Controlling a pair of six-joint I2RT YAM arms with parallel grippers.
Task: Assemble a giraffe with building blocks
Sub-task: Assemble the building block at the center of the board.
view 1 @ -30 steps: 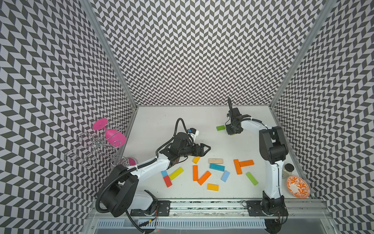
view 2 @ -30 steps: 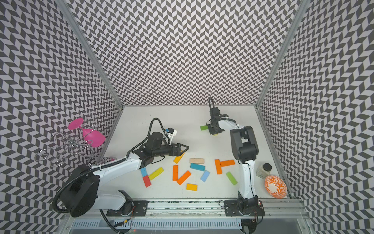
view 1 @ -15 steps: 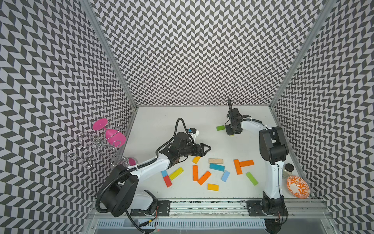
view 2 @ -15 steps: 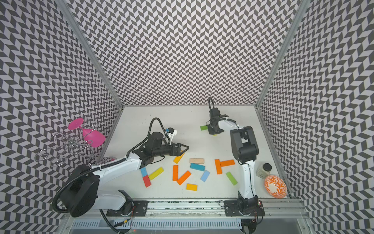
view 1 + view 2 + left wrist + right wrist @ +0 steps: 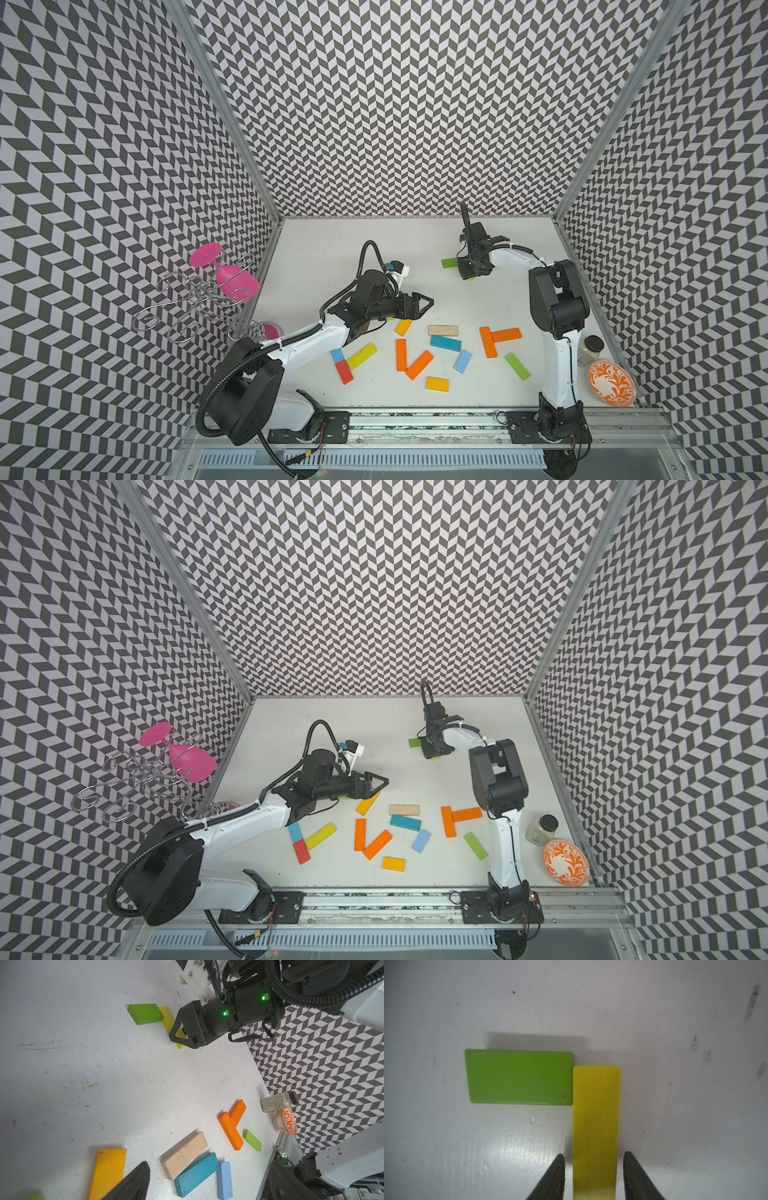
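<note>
Right tool [image 5: 593, 1154]: narrowly parted, straddling yellow block [image 5: 597, 1115], slim gaps either side.
Yellow block: flat on desk [image 5: 332, 249], right of frame centre, side against green block [image 5: 519, 1077].
Left tool [image 5: 424, 305]: wide, empty, near loose blocks [image 5: 445, 342].
Jar [image 5: 589, 355]: pale grains, lower right beside bowl [image 5: 598, 374].
Room: open desk, centre-left.

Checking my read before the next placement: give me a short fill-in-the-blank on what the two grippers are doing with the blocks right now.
1. The right gripper, jaws open, straddles a long block coloured ____.
2. The short block butting against its side is ____.
3. The left gripper, jaws open, holds ____.

Missing words: yellow; green; nothing.
</note>
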